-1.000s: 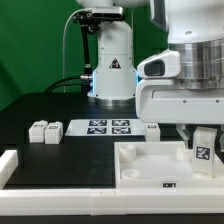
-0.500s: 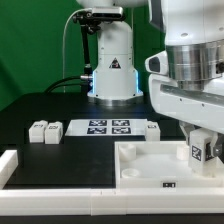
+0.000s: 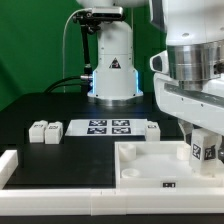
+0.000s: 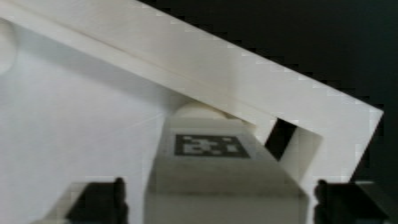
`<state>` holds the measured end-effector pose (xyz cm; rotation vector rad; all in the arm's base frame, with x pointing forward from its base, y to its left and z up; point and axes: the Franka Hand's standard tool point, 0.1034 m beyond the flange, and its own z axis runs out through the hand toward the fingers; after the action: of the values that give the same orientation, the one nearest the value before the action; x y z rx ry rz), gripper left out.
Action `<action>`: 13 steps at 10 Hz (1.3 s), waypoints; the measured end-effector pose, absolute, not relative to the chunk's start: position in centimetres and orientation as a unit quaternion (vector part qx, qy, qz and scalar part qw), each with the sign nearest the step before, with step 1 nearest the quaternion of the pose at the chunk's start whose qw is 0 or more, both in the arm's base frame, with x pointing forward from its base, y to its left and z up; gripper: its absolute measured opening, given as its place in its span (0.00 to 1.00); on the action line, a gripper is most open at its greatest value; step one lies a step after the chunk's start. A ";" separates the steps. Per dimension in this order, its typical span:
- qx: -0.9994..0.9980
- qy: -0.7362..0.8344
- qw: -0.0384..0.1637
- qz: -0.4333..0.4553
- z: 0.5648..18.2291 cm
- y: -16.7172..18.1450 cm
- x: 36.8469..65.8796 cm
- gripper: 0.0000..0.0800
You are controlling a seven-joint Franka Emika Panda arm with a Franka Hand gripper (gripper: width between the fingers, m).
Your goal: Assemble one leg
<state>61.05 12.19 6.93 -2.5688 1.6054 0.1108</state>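
Observation:
My gripper [image 3: 203, 143] is at the exterior view's right, open around the leg [image 3: 203, 152], a small white block with a square marker tag. The leg stands upright at the near right corner of the large white panel [image 3: 150, 168]. In the wrist view the leg [image 4: 214, 150] lies between my two dark fingertips [image 4: 102, 200], tag facing the camera, with the panel's edge [image 4: 214, 60] behind it. Whether the leg's lower end touches the panel is hidden.
Two more small white blocks [image 3: 45, 131] stand at the exterior view's left and one [image 3: 152, 129] stands beside the marker board [image 3: 108, 127]. A white raised rim [image 3: 10, 165] runs along the front left. The arm's base [image 3: 112, 70] stands behind.
My gripper has turned over the panel's corner, and the leg's tag now faces the camera more squarely. The leg stays at about the same spot.

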 end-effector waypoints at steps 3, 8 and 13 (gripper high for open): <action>-0.926 0.372 0.059 0.026 6.9 12.3 61.0 0.81; -0.991 0.117 0.061 0.009 6.9 12.3 61.0 0.81; -0.997 -0.053 0.057 -0.006 7.0 12.3 61.1 0.81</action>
<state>61.08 12.26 6.97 -3.0227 -0.1593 -0.0169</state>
